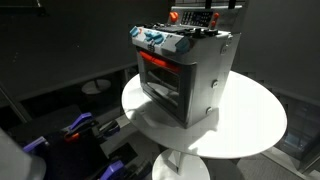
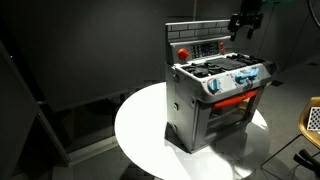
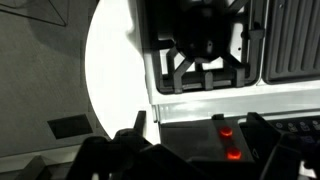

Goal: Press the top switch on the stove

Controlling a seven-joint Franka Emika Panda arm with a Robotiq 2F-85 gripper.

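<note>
The small silver-grey stove [image 1: 185, 75] stands on a round white table [image 1: 255, 125], and it also shows in an exterior view [image 2: 215, 95]. Its oven handle is red and blue knobs line its front. Its dark rear control panel [image 2: 200, 45] carries a red switch [image 2: 182, 51]. In the wrist view the panel [image 3: 190, 140] shows two glowing red switches [image 3: 223, 130], one above the other. My gripper [image 2: 243, 25] hovers just above the panel's top edge in both exterior views [image 1: 207, 12]. Its jaws [image 3: 198, 140] stand apart, on either side of the red switches, holding nothing.
The stove's black burner grates [image 3: 205, 45] lie in front of the panel. The table's white top [image 3: 110, 70] shows beside the stove. Dark walls surround the table. Purple clamps sit on the black stand beside the table.
</note>
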